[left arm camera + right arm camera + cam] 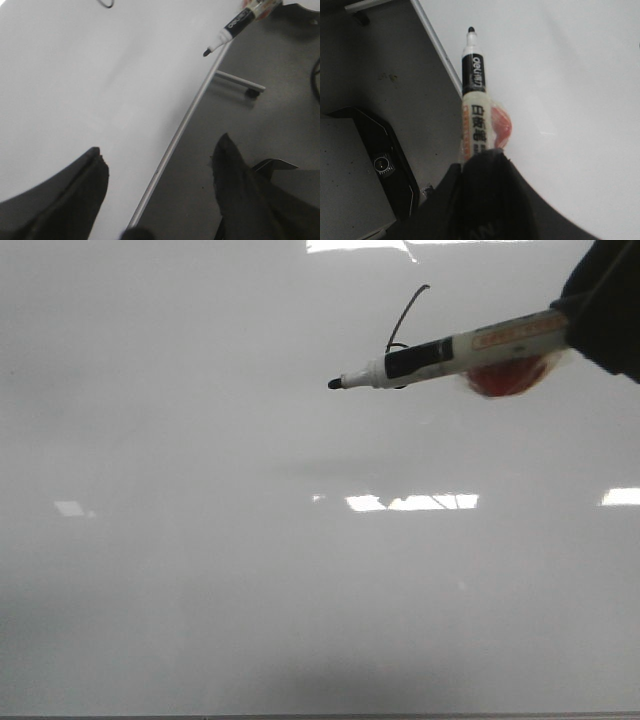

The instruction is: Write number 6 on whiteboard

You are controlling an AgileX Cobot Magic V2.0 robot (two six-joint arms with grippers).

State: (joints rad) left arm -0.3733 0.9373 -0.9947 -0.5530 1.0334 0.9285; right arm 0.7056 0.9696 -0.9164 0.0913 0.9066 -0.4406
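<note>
The whiteboard [200, 540] fills the front view. A thin black number 6 [405, 315] shows at the upper middle: a curved stem, with its lower loop mostly hidden behind the marker [450, 350]. My right gripper [610, 310] at the upper right is shut on this white-and-black marker, which has a red-orange patch on its barrel. The marker's tip points left, past the stroke; I cannot tell whether it touches the board. The right wrist view shows the gripper [485, 157] shut on the marker [472, 100]. My left gripper [160, 145] is open and empty over the board's edge.
The whiteboard's metal edge strip [185, 120] runs diagonally, with a dark grey surface beyond it. A metal bar with a foot [240, 82] lies off the board. A black device [385, 160] sits beside the board in the right wrist view. Bright light reflections [410, 502] mark the board.
</note>
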